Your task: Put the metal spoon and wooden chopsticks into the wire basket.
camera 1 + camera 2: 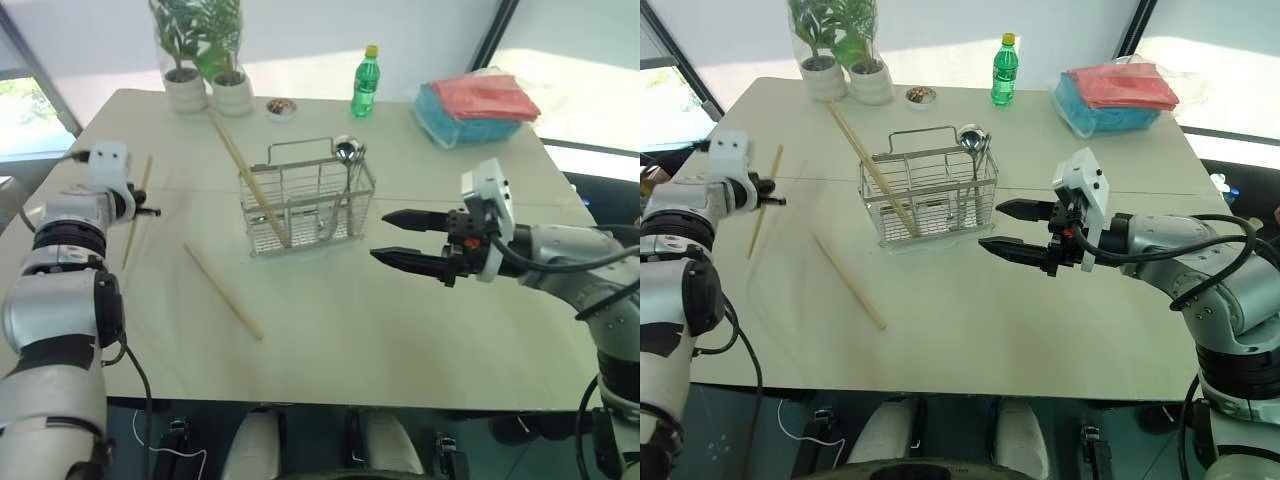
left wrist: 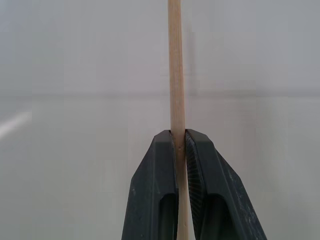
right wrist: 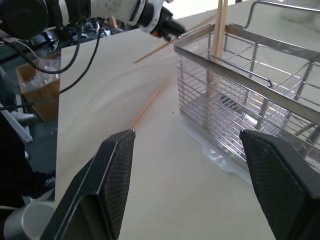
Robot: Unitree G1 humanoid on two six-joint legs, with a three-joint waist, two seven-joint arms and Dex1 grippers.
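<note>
Jaws of your left gripper [image 2: 181,150] are clamped together on one light tan wooden chopstick [image 1: 137,212], which runs on straight past their tips and hangs tilted above the pale bench [image 1: 400,330] on your left side. Your right gripper [image 1: 400,243] hovers with its jaws spread wide apart and nothing between them, pointing toward the small rectangular wire basket of silver metal grid [image 1: 305,203], which stands on the bench just beyond its tips. Inside that basket, at the end nearer your right jaws, the shiny silver metal spoon [image 1: 347,152] stands upright with its oval bowl above the rim. At the other end, two more wooden chopsticks lean together in the basket, their upper ends slanting out toward the far-left corner of the bench. A fourth chopstick [image 1: 222,290] lies flat on the bench between your two grippers, apart from the basket and well clear of either set of jaws. Beyond the basket, far from both jaws, you have two white potted plants [image 1: 208,88], a small round dish [image 1: 281,107], a green plastic bottle with a yellow cap [image 1: 365,84] and a stack of red and blue cloths [image 1: 475,108].
</note>
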